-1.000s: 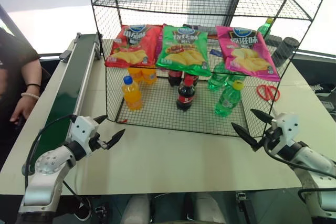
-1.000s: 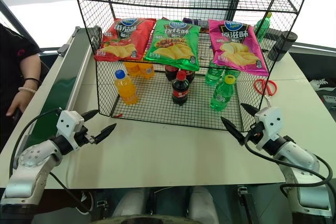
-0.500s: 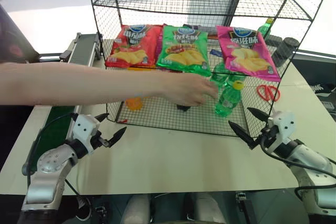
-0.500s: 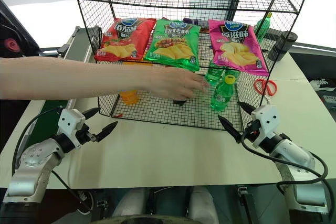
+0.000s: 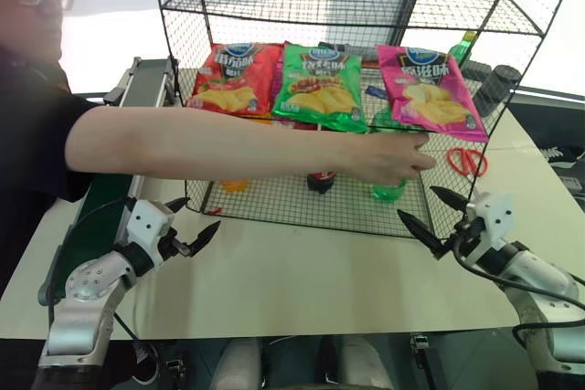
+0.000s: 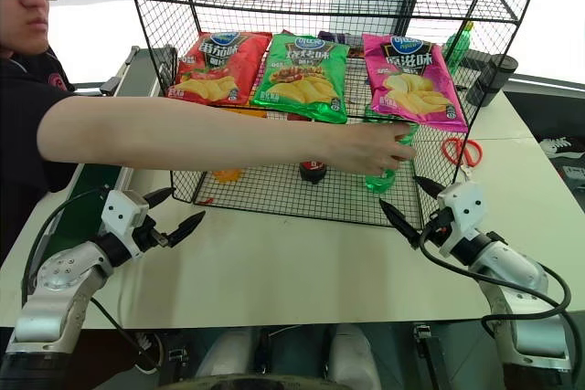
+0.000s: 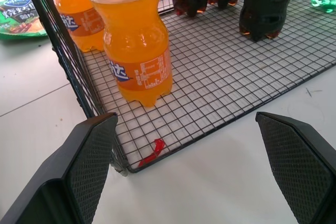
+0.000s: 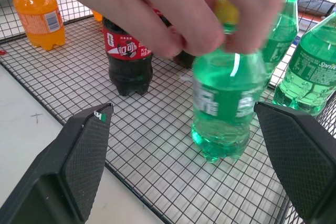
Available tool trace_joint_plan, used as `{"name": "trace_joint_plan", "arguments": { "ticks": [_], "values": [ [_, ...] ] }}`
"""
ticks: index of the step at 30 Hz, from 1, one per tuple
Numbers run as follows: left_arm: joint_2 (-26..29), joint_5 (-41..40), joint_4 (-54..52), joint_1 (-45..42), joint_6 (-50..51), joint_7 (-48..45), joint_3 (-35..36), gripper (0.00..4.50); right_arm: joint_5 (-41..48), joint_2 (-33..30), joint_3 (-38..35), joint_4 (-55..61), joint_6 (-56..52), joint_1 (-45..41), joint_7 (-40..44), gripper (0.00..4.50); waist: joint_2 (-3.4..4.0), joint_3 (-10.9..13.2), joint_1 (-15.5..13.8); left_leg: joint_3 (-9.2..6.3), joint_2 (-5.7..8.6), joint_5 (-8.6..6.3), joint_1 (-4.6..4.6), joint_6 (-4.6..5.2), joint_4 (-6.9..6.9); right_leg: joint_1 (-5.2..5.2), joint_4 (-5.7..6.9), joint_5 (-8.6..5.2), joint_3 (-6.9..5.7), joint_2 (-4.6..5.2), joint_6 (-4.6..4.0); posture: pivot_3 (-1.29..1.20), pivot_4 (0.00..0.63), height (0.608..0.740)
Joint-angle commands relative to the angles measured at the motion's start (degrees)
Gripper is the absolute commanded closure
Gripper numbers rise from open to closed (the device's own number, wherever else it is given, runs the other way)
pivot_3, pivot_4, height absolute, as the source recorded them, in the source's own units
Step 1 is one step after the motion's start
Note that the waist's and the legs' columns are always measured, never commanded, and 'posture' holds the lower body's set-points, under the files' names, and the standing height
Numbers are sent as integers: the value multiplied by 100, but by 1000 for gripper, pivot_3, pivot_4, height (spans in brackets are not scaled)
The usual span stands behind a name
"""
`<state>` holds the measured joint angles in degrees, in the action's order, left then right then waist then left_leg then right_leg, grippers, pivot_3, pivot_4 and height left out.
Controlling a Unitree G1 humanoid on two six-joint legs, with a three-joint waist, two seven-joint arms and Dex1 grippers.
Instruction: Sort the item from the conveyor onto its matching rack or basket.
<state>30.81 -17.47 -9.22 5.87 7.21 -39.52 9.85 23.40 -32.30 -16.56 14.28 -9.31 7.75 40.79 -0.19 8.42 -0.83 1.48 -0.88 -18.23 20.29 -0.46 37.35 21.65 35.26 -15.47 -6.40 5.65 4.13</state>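
Observation:
The item, a clear-green bottle (image 8: 224,111) with a yellow cap, stands upright on the bottom tier of the black wire rack (image 5: 171,38). A person's hand (image 5: 388,157) covers its top, so only its base (image 5: 388,193) shows in the eye views. The dark green conveyor (image 5: 99,215) runs along the table's left side, partly behind the person's arm. My left gripper (image 5: 201,213) hovers open and empty over the table before the rack's front left corner. My right gripper (image 5: 416,202) hangs open and empty before the front right corner, the item just beyond it.
Orange bottles (image 7: 134,40) and cola bottles (image 8: 128,56) stand on the same tier, with more green bottles (image 8: 310,72) behind the item. Chip bags (image 5: 320,84) lie on the tier above. The person's arm (image 5: 228,143) spans the rack front. Red scissors (image 5: 466,160) lie right of the rack.
The person has leaned in and the hand has slid right, from the cola bottle to the top of the green bottle. Both grippers have stayed still and open.

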Motion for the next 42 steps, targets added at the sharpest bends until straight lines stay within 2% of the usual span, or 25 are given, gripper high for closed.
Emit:
{"name": "trace_joint_plan", "arguments": {
  "ticks": [1, 42],
  "values": [
    [-13, 14, -69, -91, -106, 12, 4, 0, 52, 25, -38, 147, 80, -42, -16, 27, 0, 0, -1, 0, 0, 0, 0, 0, 0, 0, 0, 0, 0, 0, 0, 0, 150, 724],
    [-67, 35, -25, -169, -145, -47, 30, 0, 74, -3, 0, 220, 40, -86, -42, 27, 0, 0, 1, 0, 0, 0, 0, 0, 1, -1, 0, 0, 0, 0, 0, 0, 150, 724]
  ]
}}
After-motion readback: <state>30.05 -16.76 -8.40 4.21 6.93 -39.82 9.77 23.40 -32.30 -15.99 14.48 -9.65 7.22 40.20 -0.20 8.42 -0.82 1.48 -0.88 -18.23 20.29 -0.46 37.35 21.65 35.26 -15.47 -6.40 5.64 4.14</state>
